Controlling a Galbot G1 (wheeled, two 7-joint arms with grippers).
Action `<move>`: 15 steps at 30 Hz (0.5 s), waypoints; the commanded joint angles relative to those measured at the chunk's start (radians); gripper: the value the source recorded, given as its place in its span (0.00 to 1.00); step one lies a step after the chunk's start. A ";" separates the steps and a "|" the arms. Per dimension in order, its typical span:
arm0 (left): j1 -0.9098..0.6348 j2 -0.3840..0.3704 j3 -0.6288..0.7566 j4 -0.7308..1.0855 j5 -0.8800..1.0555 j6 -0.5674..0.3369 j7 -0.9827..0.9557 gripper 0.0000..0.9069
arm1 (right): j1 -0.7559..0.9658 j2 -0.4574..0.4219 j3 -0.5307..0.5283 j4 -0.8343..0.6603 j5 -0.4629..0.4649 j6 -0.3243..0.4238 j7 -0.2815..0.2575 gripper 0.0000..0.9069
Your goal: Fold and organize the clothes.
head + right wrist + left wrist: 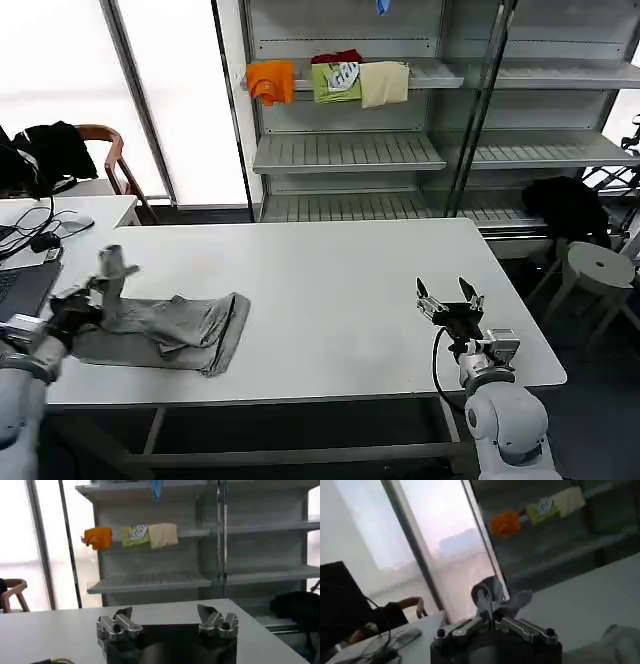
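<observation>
Left gripper [108, 272] pinches the shirt [180, 328] — soft, light, floppy — best held at an edge; right gripper [449, 296] idles wide over the surface [330, 290].

Left gripper [100, 285] clamped, raised at table's left — right gripper [449, 298] parted, idle.

A lab mocked up as a shop: grey metal shelving [350, 150] with folded clothes [335, 80], a white surface [330, 290], and a cable-strewn desk [70, 215].
</observation>
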State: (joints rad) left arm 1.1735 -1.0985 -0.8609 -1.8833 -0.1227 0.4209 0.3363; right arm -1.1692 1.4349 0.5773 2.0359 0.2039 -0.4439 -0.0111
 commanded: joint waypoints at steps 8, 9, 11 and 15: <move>0.007 -0.221 0.308 -0.042 0.149 0.056 -0.017 0.01 | -0.015 0.004 0.011 -0.020 -0.009 0.022 -0.002 1.00; 0.004 -0.224 0.310 -0.039 0.149 0.059 -0.021 0.01 | -0.015 0.005 0.011 -0.022 -0.009 0.023 -0.002 1.00; -0.001 -0.230 0.311 -0.030 0.151 0.065 -0.035 0.02 | -0.013 0.007 0.008 -0.028 -0.010 0.025 -0.002 1.00; 0.001 -0.241 0.318 -0.022 0.151 0.070 -0.047 1.00 | -0.009 0.011 0.000 -0.037 -0.015 0.031 -0.003 1.00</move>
State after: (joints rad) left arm 1.1730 -1.2800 -0.6204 -1.9109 -0.0072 0.4682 0.3113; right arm -1.1773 1.4432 0.5797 2.0096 0.1921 -0.4188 -0.0137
